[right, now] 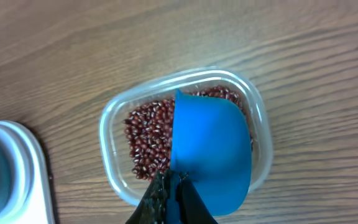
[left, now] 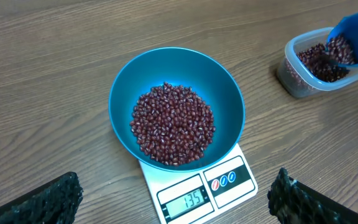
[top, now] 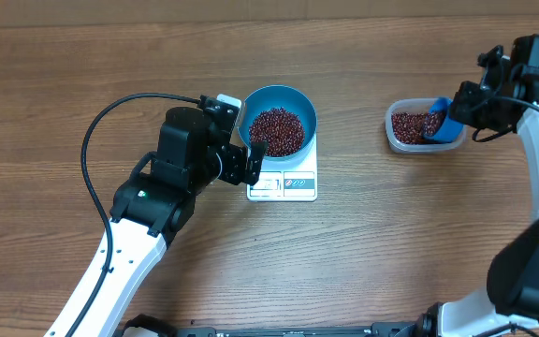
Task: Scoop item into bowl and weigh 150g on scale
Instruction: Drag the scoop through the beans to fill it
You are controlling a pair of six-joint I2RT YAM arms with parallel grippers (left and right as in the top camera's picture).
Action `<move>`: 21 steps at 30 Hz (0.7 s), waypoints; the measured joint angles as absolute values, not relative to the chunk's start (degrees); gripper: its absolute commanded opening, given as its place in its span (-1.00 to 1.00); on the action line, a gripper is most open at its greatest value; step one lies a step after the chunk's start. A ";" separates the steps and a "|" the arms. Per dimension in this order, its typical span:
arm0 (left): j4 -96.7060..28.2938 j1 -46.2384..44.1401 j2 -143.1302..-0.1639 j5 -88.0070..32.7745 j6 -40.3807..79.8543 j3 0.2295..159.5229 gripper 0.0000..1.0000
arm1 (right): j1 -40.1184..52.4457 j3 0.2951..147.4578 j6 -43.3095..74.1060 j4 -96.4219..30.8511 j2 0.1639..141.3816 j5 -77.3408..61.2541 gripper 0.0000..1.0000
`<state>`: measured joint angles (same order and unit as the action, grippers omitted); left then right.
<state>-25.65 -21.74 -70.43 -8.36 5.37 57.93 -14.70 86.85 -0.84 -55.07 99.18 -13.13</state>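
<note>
Right gripper was clenched on the scoop in the tub, left gripper slack-open by the scale reading 135 under the bowl of beans, so a full scoop would likely overshoot 150.

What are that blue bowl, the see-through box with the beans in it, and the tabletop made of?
The bowl looks like smooth plastic, possibly melamine: even teal colour, soft sheen. The tub seems to be thin clear plastic: the beans show through its slightly cloudy wall. The table shows wood grain, but it is so flat and uniform that it may be laminate rather than solid wood.
</note>
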 measured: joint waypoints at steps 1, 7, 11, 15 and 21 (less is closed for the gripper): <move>-25.65 -21.74 -70.43 -8.36 5.37 57.93 0.99 | -14.70 86.85 -0.89 -55.11 98.61 -13.13 -0.93; -25.63 -21.74 -70.43 -8.34 5.37 57.93 0.99 | -14.70 86.87 -0.67 -56.47 98.15 -13.13 -0.92; -25.65 -21.74 -70.43 -8.36 5.37 57.93 0.99 | -14.70 86.87 -0.58 -56.55 98.15 -13.72 -0.93; -25.65 -21.74 -70.43 -8.34 5.37 57.93 0.99 | -14.81 86.87 -0.14 -56.53 98.15 -16.14 -0.93; -25.65 -21.74 -70.43 -8.36 5.39 57.93 0.99 | -15.27 86.87 1.08 -56.16 98.15 -19.68 -0.93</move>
